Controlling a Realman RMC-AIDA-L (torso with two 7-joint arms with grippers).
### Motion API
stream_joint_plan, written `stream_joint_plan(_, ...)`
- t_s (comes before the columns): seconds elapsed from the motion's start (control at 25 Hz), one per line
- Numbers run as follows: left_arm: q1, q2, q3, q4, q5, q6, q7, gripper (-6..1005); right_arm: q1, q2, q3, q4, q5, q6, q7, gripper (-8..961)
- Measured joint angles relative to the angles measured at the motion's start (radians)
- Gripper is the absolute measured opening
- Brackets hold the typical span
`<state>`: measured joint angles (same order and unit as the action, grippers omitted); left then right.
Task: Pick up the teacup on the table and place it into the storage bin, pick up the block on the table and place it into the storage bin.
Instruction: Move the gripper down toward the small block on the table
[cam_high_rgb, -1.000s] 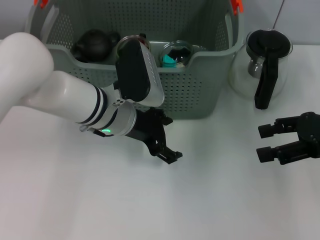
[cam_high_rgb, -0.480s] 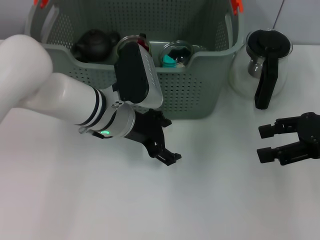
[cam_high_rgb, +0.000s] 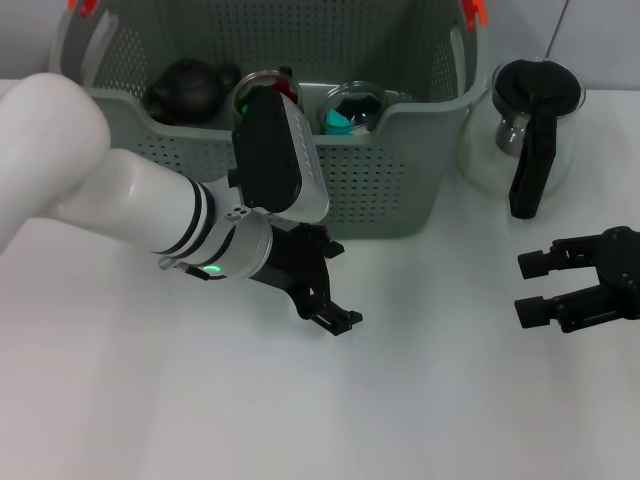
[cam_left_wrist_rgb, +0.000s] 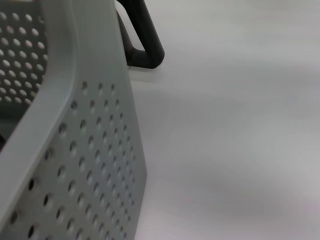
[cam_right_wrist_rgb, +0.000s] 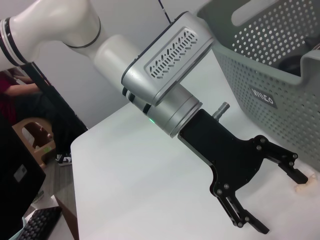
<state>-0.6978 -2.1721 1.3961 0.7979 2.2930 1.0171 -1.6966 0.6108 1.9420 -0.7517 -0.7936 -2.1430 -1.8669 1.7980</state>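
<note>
The grey-green storage bin (cam_high_rgb: 400, 170) stands at the back of the table. Inside it sit a dark round teapot (cam_high_rgb: 188, 85), a metal-rimmed cup (cam_high_rgb: 262, 84) and a clear glass teacup (cam_high_rgb: 352, 108) with a teal piece in it, perhaps the block. My left gripper (cam_high_rgb: 325, 285) hovers low over the table just in front of the bin's front wall. It is open and holds nothing, which the right wrist view confirms for the left gripper (cam_right_wrist_rgb: 278, 200). A small pale bit (cam_right_wrist_rgb: 305, 187) lies on the table by one fingertip. My right gripper (cam_high_rgb: 540, 288) rests open at the right.
A glass pot with a black handle (cam_high_rgb: 528, 140) stands right of the bin, behind my right gripper. The left wrist view shows the bin's perforated wall (cam_left_wrist_rgb: 75, 150) close by and that black handle (cam_left_wrist_rgb: 142, 40). White tabletop spreads in front of both arms.
My left gripper has come down slightly, still open. The right arm has not moved.
</note>
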Motion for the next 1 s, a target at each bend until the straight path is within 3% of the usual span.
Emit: stream_joint_plan(1.0,0.003,0.001,-0.002,0.0,0.001,-0.01,0.0,964,0.0,0.0,0.0,0.001,0.0,0.003,-0.002,928)
